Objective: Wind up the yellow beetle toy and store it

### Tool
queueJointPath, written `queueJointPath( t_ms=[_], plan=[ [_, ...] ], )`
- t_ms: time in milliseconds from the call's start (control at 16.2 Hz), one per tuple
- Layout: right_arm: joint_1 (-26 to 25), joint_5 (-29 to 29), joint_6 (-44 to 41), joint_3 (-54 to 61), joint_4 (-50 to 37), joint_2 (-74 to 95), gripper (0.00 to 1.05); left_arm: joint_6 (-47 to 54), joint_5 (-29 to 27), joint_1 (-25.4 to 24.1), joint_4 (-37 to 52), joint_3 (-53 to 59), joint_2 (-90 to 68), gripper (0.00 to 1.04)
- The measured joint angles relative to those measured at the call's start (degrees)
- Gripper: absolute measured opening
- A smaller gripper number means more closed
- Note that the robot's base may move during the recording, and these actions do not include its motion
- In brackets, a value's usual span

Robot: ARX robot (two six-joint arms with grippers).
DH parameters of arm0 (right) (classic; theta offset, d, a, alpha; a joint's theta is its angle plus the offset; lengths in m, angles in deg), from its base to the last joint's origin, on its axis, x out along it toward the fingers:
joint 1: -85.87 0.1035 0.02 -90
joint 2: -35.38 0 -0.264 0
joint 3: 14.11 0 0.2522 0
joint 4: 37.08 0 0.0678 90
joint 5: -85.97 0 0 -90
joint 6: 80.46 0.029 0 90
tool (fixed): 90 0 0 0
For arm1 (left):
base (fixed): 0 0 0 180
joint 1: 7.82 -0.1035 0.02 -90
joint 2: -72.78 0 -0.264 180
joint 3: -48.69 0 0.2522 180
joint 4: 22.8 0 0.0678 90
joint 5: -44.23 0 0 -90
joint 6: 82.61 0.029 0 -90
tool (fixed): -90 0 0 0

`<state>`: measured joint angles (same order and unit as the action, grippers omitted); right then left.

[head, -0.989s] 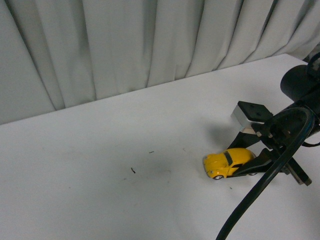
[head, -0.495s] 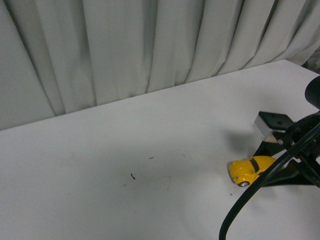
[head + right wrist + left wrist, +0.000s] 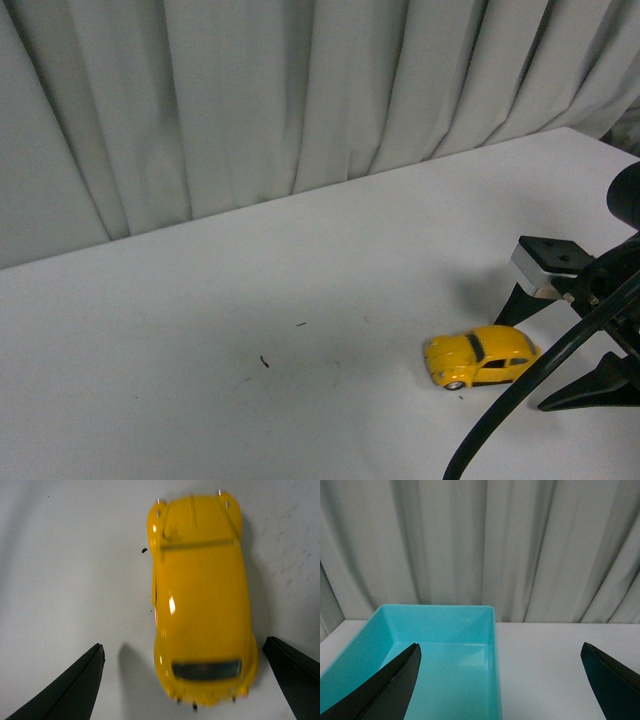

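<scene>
My left hand (image 3: pixel 500 648) is spread wide and holds nothing. Between its two dark fingers, the left wrist camera shows an open turquoise plastic bin (image 3: pixel 493 630) standing against the pale grey curtain (image 3: pixel 480 540). I take that bin to be where the toy should end up.

In the front frame the white desk (image 3: pixel 200 300) is bare across the left and middle apart from a few dark specks. The small glossy yellow beetle toy car (image 3: pixel 480 358) stands on its wheels at the lower right, nose toward the left. My right hand (image 3: pixel 520 365) sits at its tail near the right edge, opened wide and gripping nothing. Seen from the right wrist, only the car's rear end lies between my fingertips. There is a plain gap to one finger and barely a sliver to the other, and I can't rule out a light touch on that side.

As I judge it, the step is to take the car by its flanks so I can lift it and carry it to the bin. I should reach further along the body until my tips are level with the doors, not just the rear bumper. I should also shift sideways so the car sits centred and both fingers meet it together. Then I should close gently, because the rounded, slick shell could squirt out of a crooked pinch. The wheels should then leave the desk.
</scene>
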<state>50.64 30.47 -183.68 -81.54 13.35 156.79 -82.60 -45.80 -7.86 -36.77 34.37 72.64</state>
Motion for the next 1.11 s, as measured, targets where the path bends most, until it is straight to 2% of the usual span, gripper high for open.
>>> queueJointPath(
  t_ms=[618,866,1113],
  plan=[
    [0.42,-0.35,-0.2,-0.33,-0.44,0.04,0.98,0.0,0.0,0.0,0.0,0.0,0.0,0.98],
    [4.48,-3.23,1.18,-6.36,4.5,0.07,0.98,0.02,0.0,0.0,0.0,0.0,0.0,0.98],
    [7.98,4.02,2.69,-11.96,3.76,-4.83,0.98,0.0,0.0,0.0,0.02,0.0,0.0,0.98]
  ],
)
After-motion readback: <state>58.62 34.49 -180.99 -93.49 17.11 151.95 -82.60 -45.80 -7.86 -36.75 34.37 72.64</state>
